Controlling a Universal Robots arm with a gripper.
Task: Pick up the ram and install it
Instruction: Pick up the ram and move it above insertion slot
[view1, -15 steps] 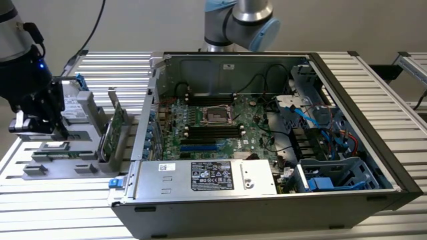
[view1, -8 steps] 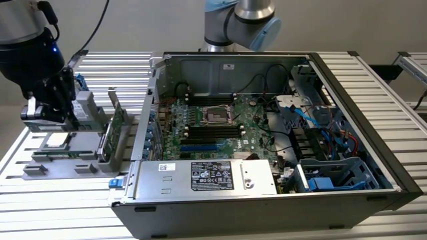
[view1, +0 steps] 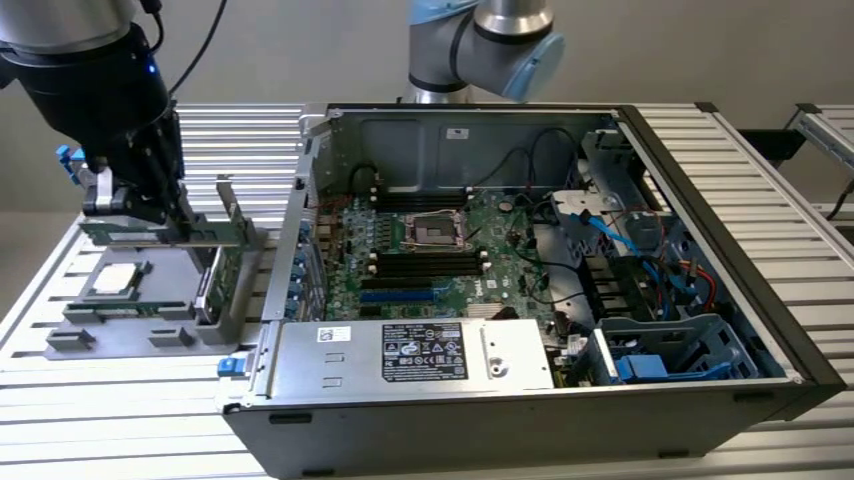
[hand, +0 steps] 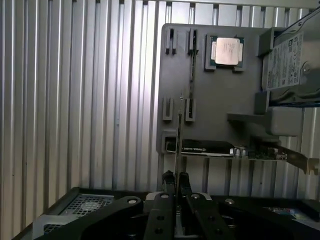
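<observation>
a ribbed aluminium table (view1: 54, 420) ran under everything, its slats pale in the room light. at the exterior view's left sat a grey parts tray (view1: 80, 342), and from where i stood i could make out a square processor (view1: 118, 280) lying flat in one of its pockets. over that tray hung the black gripper (view1: 144, 220), its jaws clenched on the ram (view1: 200, 235). the long green stick lay level in the grip, well apart from the computer (whether its lower edge touched a slot in the tray, i couldn't tell).

from the wrist camera, the gripper (hand: 176, 181) had the ram (hand: 179, 130) edge-on, a thin line running out from between the fingertips (hand: 169, 178) across the tray (hand: 215, 100). near it in the tray were the processor (hand: 227, 51), a silver hard drive (hand: 290, 60) and a broader expansion card (hand: 210, 148).

further toward the exterior view's right lay the open computer case (view1: 534, 440), on its side with the motherboard (view1: 427, 260) exposed. a labelled power supply (view1: 414, 352) ran along its near edge, and a blue drive cage (view1: 667, 350) filled the near corner at the exterior view's right. behind the case rose the arm's joint (view1: 487, 45) with its pale blue cap.
</observation>
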